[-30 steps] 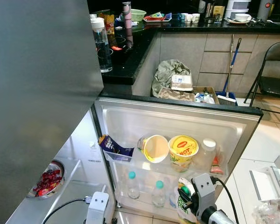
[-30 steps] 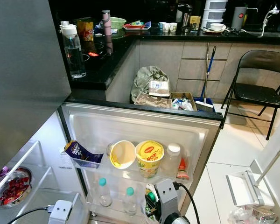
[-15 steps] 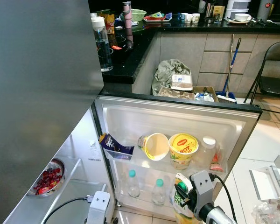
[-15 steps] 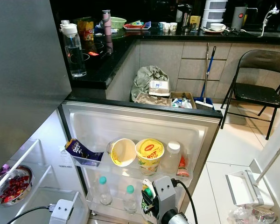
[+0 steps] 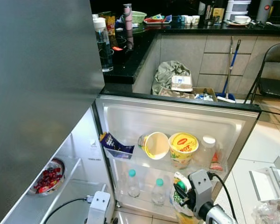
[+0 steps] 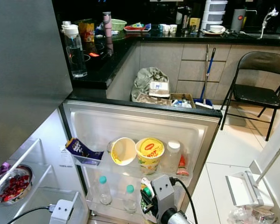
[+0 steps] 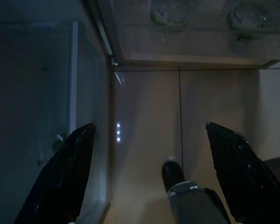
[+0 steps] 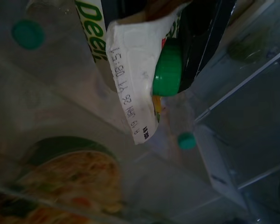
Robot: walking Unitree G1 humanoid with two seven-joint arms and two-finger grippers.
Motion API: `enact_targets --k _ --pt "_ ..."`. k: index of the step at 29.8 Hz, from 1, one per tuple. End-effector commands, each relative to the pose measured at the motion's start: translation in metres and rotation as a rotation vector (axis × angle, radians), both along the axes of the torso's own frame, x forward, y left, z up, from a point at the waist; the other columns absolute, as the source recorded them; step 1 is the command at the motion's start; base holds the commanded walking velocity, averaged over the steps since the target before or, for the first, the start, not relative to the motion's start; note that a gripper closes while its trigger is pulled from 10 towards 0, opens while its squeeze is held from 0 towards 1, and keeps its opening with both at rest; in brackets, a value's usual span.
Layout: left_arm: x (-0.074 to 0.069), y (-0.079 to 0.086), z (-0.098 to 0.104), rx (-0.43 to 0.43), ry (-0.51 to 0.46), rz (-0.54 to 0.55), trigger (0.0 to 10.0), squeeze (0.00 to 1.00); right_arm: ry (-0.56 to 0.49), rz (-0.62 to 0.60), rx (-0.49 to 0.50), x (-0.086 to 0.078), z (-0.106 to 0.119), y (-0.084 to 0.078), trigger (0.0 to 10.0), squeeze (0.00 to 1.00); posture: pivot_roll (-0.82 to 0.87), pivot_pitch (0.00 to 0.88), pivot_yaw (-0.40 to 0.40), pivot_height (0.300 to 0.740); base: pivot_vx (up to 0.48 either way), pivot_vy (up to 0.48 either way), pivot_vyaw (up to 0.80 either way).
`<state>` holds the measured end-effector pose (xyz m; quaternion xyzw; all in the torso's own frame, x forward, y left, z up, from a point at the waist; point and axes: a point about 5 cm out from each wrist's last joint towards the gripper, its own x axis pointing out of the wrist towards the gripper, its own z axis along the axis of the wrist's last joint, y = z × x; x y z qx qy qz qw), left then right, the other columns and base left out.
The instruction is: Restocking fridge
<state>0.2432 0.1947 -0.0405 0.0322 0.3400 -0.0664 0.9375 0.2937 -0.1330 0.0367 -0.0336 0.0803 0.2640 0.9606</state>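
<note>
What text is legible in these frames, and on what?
"HOT" on the lid of the yellow noodle cup on the fridge door's upper shelf.
"peel", a cut-off word in green, on the carton that the right gripper holds.
A stamped date code on the carton's top seal: rotated, but readable.
Purple snack packet and the box on the grey bag: print too small.
</note>
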Motion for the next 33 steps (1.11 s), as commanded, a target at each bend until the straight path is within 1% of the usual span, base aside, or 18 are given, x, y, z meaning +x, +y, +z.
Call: enact_targets --k 1,4,8,22,25,30,33 --pt "-0.007 0.001 -0.004 -0.005 0.014 0.017 10.0 0.0 -0.006 0.019 -0.008 0.001 0.002 0.002 10.0 0.0 -0.11 0.115 -0.014 0.671 0.0 0.0 0.0" --pt "-0.008 0.001 -0.005 -0.005 0.017 0.02 10.0 0.0 0.003 0.022 -0.011 0.002 0.002 0.002 10.0 0.0 -0.11 0.113 -0.016 0.671 0.0 0.0 0.0" --pt "-0.01 0.002 -0.006 -0.005 0.02 0.022 10.0 0.0 -0.017 0.029 0.005 0.002 0.005 0.003 10.0 0.0 -0.11 0.109 -0.016 0.646 0.0 0.0 0.0" --pt "-0.006 0.001 -0.004 -0.002 0.016 0.011 10.0 0.0 -0.014 0.016 -0.002 0.0 0.003 0.001 10.0 0.0 -0.11 0.102 0.0 0.646 0.0 0.0 0.0" --pt "-0.006 0.001 -0.004 0.0 0.015 0.004 10.0 0.0 -0.026 0.006 0.007 0.001 0.006 0.0 10.0 0.0 -0.11 0.102 0.007 0.646 0.0 0.0 0.0" --pt "-0.004 0.001 -0.003 0.003 0.013 -0.003 10.0 0.0 -0.069 -0.015 0.043 0.007 0.016 -0.002 10.0 0.0 -0.11 0.104 0.01 0.626 0.0 0.0 0.0" --pt "-0.004 0.002 -0.002 0.005 0.013 -0.004 10.0 0.0 -0.08 -0.02 0.039 0.009 0.019 -0.003 10.0 0.0 -0.11 0.104 0.01 0.626 0.0 0.0 0.0"
